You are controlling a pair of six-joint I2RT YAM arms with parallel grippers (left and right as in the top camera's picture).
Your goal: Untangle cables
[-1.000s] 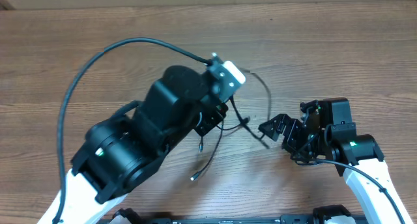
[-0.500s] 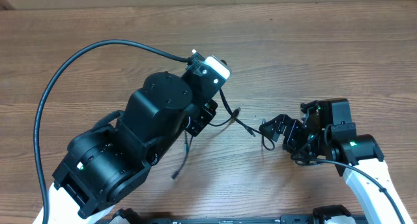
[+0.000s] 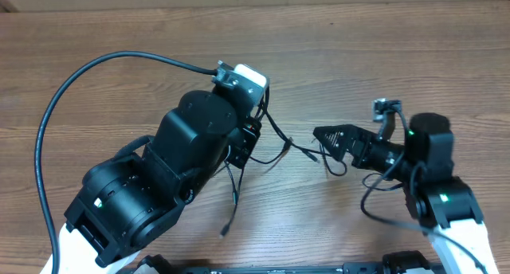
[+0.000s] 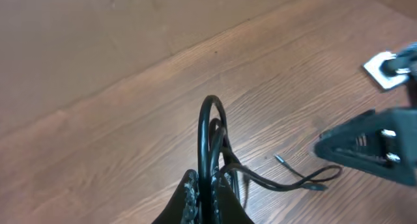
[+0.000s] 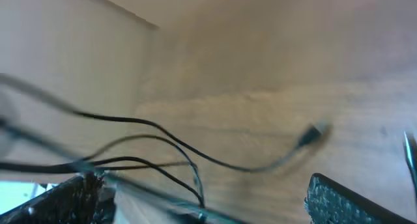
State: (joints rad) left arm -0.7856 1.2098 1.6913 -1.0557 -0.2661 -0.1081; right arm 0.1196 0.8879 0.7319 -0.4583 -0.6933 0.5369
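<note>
The thin black cables [image 3: 275, 138] are bunched at the left hand [image 3: 247, 146], which is clamped shut on several strands. In the left wrist view, a loop of cord is seen standing up out of that hand [image 4: 208, 195]. From the left hand, two strands are trailed in the air above the brown wood-grain table [image 3: 382, 59] toward the right hand [image 3: 328, 146]. One small plug end [image 4: 279, 159] is hung in the air between the two hands. Another strand is hung from the left hand toward the near table edge.

The right hand is held close beside the trailing strands with its jaws spread wide, and nothing is gripped. In the blurred right wrist view, cords [image 5: 169, 142] are seen crossing ahead of the gap.

The step in hand is judged to be the taking of one strand by the right hand. It would be done best if a single cord were picked near its free plug end. That cord should then be drawn slowly away from the left hand, low over the table, so that no loop is tightened into a knot. The bunch should be gripped firmly throughout.

No brand, label or writing can be read anywhere.
</note>
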